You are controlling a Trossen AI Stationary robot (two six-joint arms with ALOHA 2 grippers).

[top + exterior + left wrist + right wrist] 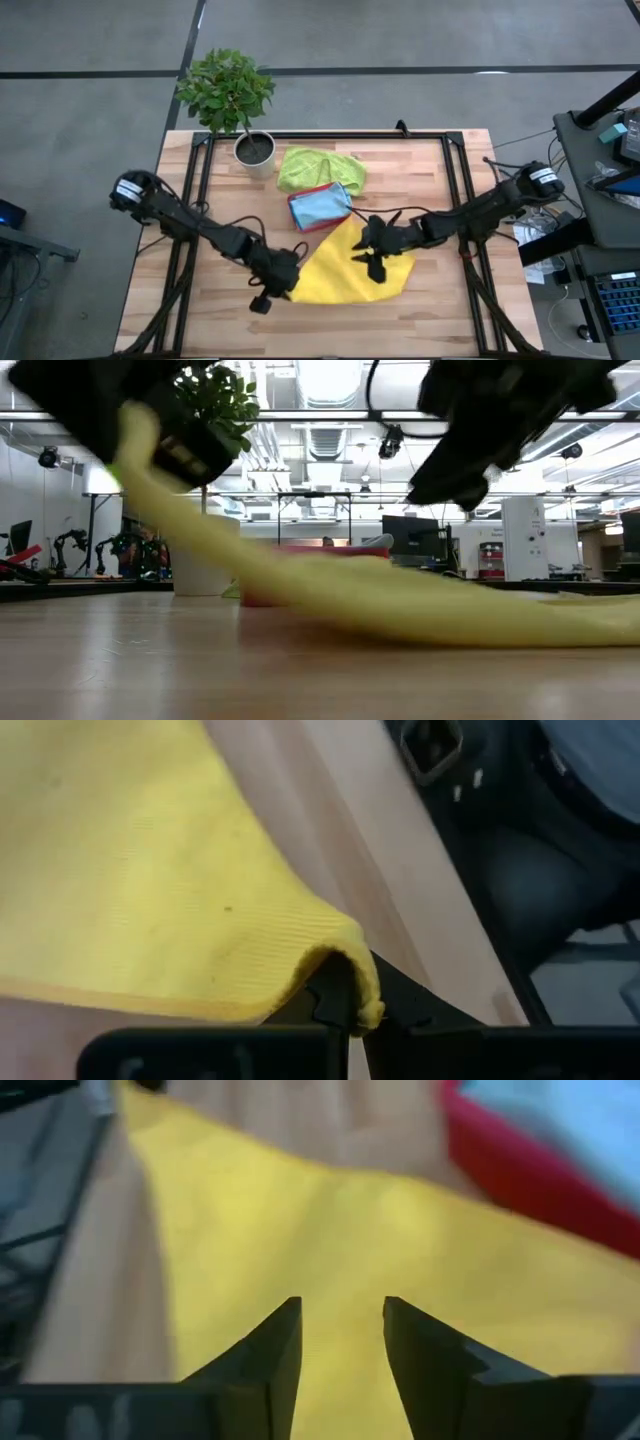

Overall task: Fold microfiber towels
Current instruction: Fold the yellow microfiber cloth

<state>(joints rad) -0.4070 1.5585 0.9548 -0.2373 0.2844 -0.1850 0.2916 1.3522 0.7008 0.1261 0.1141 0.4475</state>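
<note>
My left jaws (345,1010) pinch a corner of the yellow towel (345,268), which lies just beside the pink tray (318,207); my right jaws (342,1335) stand apart, empty, above it. The fold has barely begun. The green towel (318,168) behind the tray sits unfolded.

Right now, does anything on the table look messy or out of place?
Mostly the lime green towel: it lies crumpled beside the plant pot, not flat. The yellow towel is skewed, one corner pinched and lifted by the left gripper. The right gripper hovers over it, jaws apart.
</note>
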